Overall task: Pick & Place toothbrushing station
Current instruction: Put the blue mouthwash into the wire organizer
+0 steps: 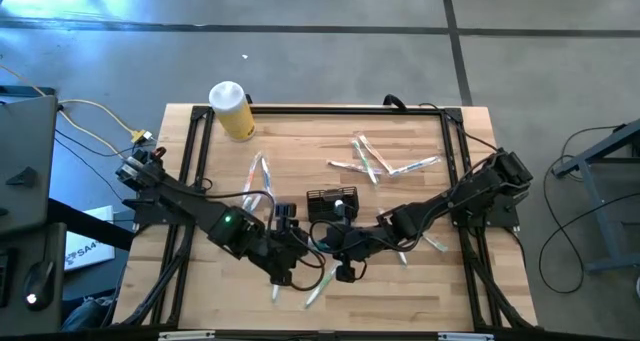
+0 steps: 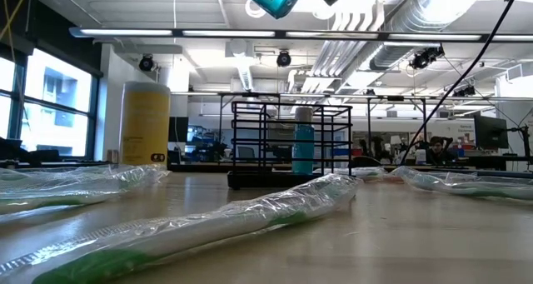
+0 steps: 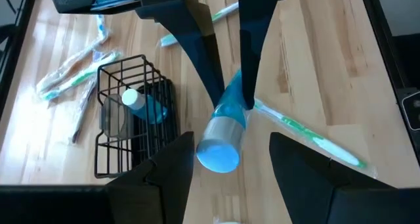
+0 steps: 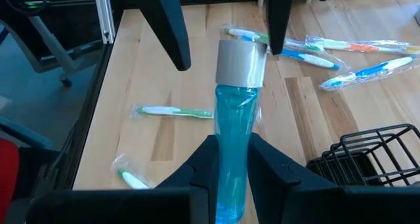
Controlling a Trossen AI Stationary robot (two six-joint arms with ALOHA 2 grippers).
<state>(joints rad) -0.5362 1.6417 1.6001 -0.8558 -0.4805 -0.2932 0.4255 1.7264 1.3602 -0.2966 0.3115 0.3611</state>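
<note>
Clenching a blue tube [image 4: 231, 145] by its lower end, the right claw [image 4: 231, 159] offers its grey cap up between the spread, empty fingers of the left claw [image 3: 226, 159], with the black mesh caddy [image 3: 128, 115] just beside both on the surface [image 1: 420, 281], likely for a handover.

caddy [image 3: 131, 122] (blue bottle [image 3: 146, 106] inside) | right end effector [image 3: 228, 92] grips tube [image 3: 223, 135]

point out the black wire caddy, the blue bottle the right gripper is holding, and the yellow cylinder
black wire caddy [image 3: 125, 119], left wrist view, on its front wire wall.
blue bottle [image 4: 233, 132], right wrist view, on its blue body below the silver cap.
yellow cylinder [image 1: 236, 118], high view, on its yellow side.
</note>
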